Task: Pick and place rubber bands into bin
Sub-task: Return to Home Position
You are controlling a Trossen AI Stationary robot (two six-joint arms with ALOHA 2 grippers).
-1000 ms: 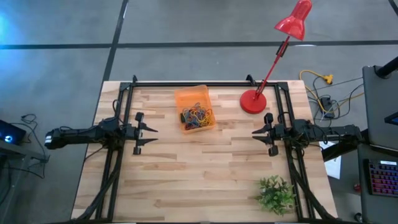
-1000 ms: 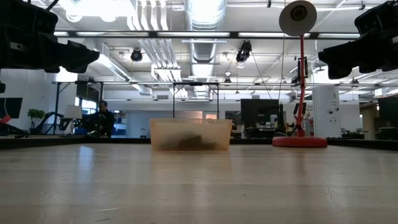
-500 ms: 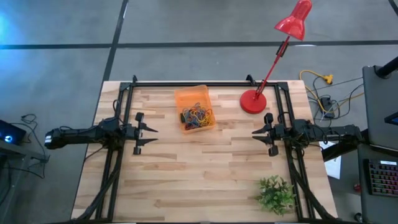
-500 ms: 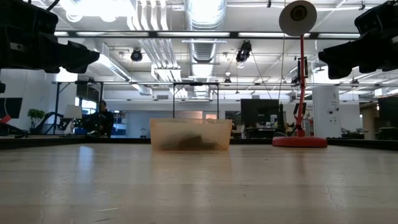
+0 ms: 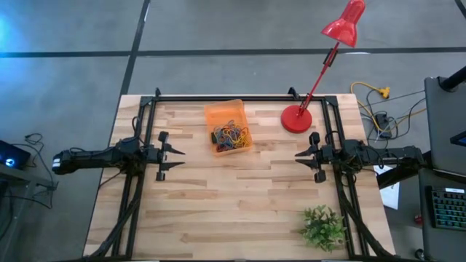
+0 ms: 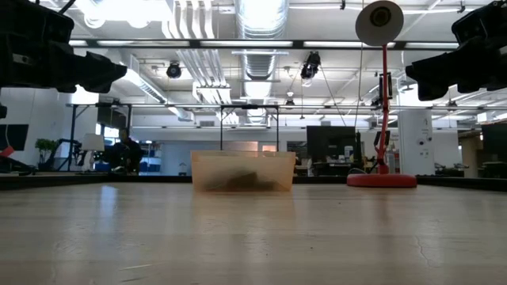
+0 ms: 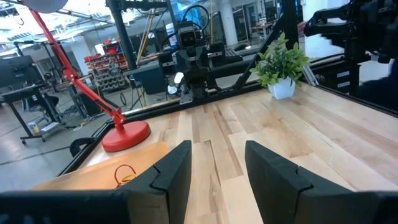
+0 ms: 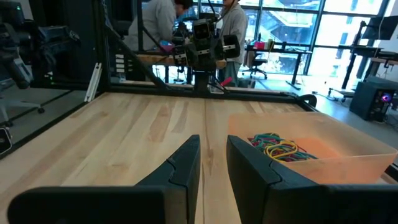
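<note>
Rubber bands (image 5: 231, 137), thin multicoloured elastic loops, lie heaped in the small translucent orange plastic bin (image 5: 223, 109), far centre of the pale wooden worktop (image 5: 240, 207). No loose band shows. Left pincer (image 5: 180, 158) and right pincer (image 5: 298, 161) hang at opposite sides, parted and empty. Task judged complete.

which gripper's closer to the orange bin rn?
Left. The left gripper hangs just off the bin on its left side. The right gripper is farther off on the bin's right, closer to the red lamp base.
</note>
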